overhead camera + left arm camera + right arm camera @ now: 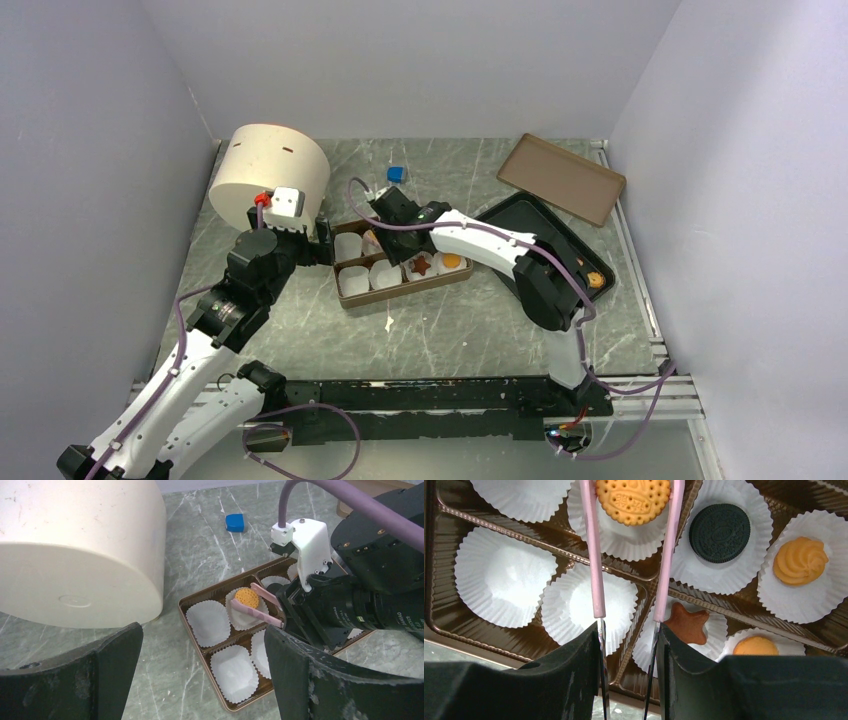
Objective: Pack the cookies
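A brown compartment box lined with white paper cups sits mid-table. My right gripper is shut on pink-tipped tongs. The tongs pinch a round orange cookie just above a back-row cup; it also shows in the left wrist view. In other cups lie a black round cookie, an orange swirl cookie, a brown star and an orange round. My left gripper is open and empty at the box's left end.
A large cream cylinder stands at the back left, close to my left arm. A small blue cube lies behind the box. A black tray with orange cookies and a brown lid are at the right.
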Controlling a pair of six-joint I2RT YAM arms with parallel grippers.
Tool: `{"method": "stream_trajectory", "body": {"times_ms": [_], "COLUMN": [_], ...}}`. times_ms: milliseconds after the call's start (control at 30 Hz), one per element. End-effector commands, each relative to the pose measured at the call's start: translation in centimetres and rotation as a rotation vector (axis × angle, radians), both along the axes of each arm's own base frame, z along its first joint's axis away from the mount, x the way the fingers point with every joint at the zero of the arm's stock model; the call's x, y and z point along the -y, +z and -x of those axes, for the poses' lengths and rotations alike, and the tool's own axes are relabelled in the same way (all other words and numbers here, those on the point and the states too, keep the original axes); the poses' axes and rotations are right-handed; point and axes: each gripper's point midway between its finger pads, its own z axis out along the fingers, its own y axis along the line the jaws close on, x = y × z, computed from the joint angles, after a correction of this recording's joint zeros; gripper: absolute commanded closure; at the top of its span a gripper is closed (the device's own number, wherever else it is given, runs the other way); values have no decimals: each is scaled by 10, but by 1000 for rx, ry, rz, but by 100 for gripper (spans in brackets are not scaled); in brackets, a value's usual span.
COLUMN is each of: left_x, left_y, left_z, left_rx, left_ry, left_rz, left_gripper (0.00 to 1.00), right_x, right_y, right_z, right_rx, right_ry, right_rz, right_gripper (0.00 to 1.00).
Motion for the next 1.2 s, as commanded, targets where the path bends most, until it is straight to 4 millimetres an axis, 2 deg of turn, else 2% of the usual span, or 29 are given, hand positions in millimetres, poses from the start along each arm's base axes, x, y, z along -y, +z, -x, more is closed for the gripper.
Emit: {"method": "stream_trajectory", "body": {"times_ms": [0,300,467,667,933,1167], "left_x": [2,2,2,0,0,-2], "left_y": [15,15,16,18,20,22], "left_z": [-2,-1,-1,0,1,3], "left_rx": [55,56,59,66,73,81], "left_ry": [-7,-9,-12,-4,-8,-4], "left_rz": [16,18,18,21,24,28], "left_gripper": [4,4,4,4,4,4], "right_x": [-7,-6,-9,-2,17,52], "right_y": [16,23,33,47,80,84], "right_z": [-14,-9,-6,-6,1,7], "right_rx": [51,50,49,71,117,106], "right_ry": [-7,2,14,-1,-38,-114], "right_rz": [-10,-21,-53,-53,-67,-22], "right_gripper": [66,55,52,52,57,58]}}
